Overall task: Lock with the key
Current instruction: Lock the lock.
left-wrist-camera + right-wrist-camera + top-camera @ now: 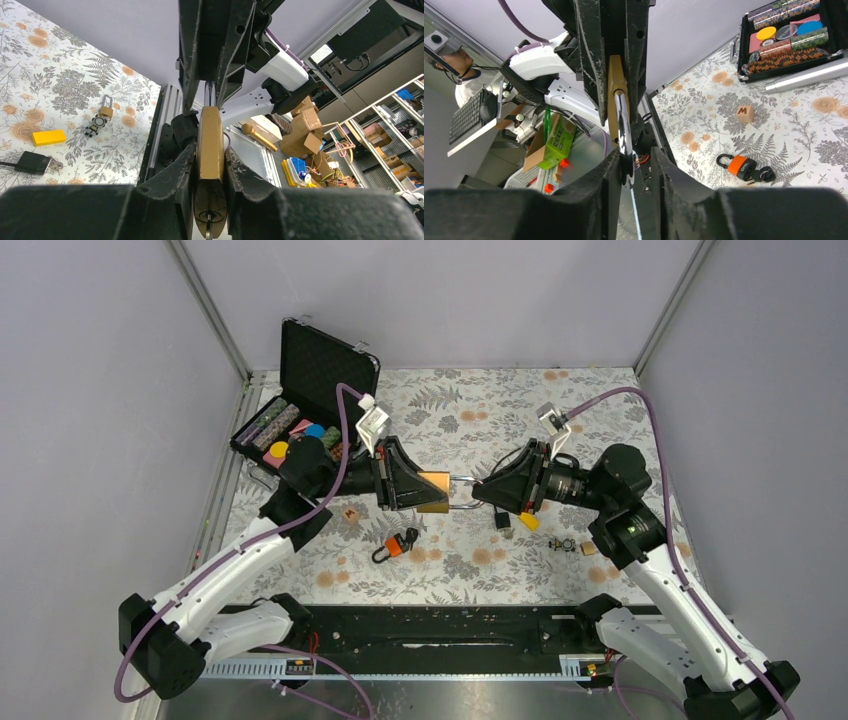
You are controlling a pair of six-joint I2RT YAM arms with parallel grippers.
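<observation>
The padlock (210,135) is held up over the counter (480,430), ready to lock.
The key (208,231) sits in its hole. The left gripper (210,170) squeezes the padlock, the right gripper (631,165) is still closing around its loop (622,117). Next, I think: push together, then turn the key.

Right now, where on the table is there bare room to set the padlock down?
Free: the far strip of cloth between the black case and the right wall; also the near strip right of the orange lock. Crowded: just nearer than the held padlock, around the yellow block and small black item.
</observation>
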